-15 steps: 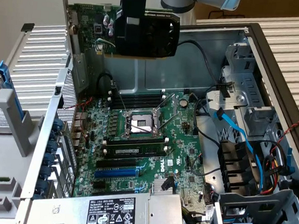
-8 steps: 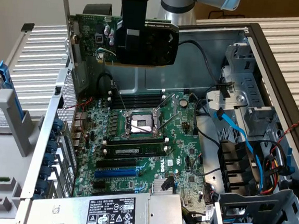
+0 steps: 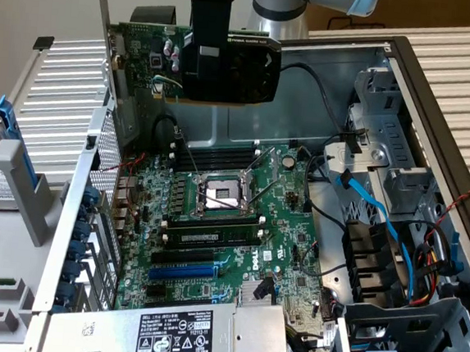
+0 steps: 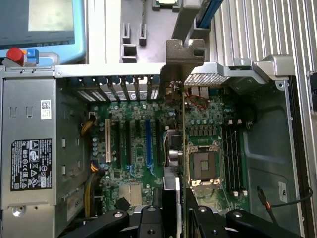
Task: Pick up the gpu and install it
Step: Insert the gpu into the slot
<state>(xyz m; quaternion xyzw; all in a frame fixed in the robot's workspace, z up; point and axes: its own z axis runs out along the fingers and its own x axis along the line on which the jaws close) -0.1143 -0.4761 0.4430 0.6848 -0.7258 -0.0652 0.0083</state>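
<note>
**One gpu pinched above the open case, long axis in line with the slots**

The gpu [image 3: 249, 62] is held in the air over the far edge of the case [image 3: 442, 70], high above the motherboard [image 3: 288, 230], and nothing below is touched by it. It is clamped by the gripper [image 3: 202, 82], with one of the fingers [image 4: 151, 218] pressed against each face of the card. The card is carried on edge. Its green board is turned toward the exterior view's left and its black shroud toward the exterior view's right.

From the wrist view the card is seen edge-on, as a thin line. That line runs from the gripper to the silver bracket [image 4: 185, 54], which is set against the rear edge of the case beside the slot openings. The long axis is thus laid parallel to the expansion slots, and no twist between card and slots can be made out.

The blue slot [image 4: 147, 141] is not under the card. It lies off to one side, and the card's line falls between that slot and the CPU socket [image 4: 203, 166], close along the socket's edge. The card is judged to be aligned in direction but offset sideways, and not yet seated.
</note>
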